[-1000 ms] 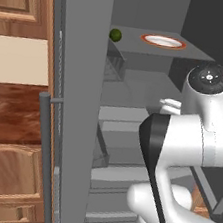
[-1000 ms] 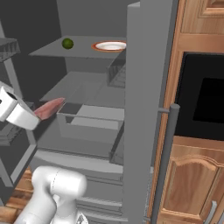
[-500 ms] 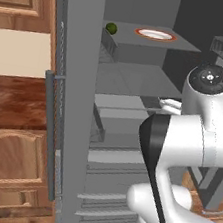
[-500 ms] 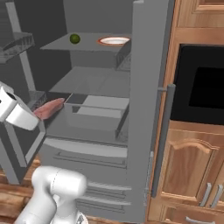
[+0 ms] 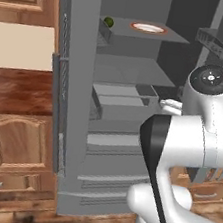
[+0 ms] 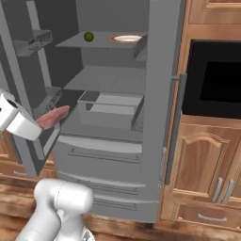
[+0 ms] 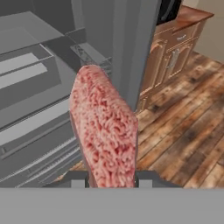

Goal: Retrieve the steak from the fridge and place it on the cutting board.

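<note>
Kitchen with the fridge [image 6: 113,113] standing open: your end effector [image 7: 111,177] is clamped on the steak [image 7: 105,131], held outside at its 8 o'clock.

The arm [image 5: 199,147] is glossy white with rounded, bulbous segments. 1 joint carries a black band along its curve. A dark grey round cap with small white marks tops the upper joint. The base segment [image 6: 59,207] is pale grey-white and cylindrical.
</note>
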### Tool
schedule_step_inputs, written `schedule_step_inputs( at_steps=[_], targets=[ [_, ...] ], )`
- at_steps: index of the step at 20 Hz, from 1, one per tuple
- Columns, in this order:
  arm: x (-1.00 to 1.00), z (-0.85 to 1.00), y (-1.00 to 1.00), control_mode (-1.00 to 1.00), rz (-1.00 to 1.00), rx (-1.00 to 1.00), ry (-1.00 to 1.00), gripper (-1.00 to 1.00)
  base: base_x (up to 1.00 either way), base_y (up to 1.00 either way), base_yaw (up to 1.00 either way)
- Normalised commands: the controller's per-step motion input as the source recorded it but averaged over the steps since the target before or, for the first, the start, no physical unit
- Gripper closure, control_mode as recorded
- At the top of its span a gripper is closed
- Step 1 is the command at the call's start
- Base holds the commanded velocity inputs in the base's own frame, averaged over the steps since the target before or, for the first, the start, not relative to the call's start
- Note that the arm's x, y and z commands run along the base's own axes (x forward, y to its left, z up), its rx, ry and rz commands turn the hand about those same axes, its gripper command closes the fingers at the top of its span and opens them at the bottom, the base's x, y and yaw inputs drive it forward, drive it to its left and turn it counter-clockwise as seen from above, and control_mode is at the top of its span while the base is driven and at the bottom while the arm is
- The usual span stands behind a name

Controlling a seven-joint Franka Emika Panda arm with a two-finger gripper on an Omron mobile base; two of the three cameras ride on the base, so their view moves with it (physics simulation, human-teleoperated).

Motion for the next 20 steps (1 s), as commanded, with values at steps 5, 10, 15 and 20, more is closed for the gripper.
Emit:
schedule_step_inputs(
  at_steps=[5,10,15,20],
  targets=[
    [0.00,0.00,0.00,1.00,0.00,0.00,0.00,1.00,-0.43,0.52,-0.02],
    [0.00,0.00,0.00,1.00,0.00,0.00,0.00,1.00,-0.30,0.78,-0.06],
    [0.00,0.00,0.00,1.00,0.00,0.00,0.00,1.00,-0.23,0.87,-0.07],
    [0.00,0.00,0.00,1.00,0.00,0.00,0.00,1.00,-0.17,0.89,-0.08]
  ],
)
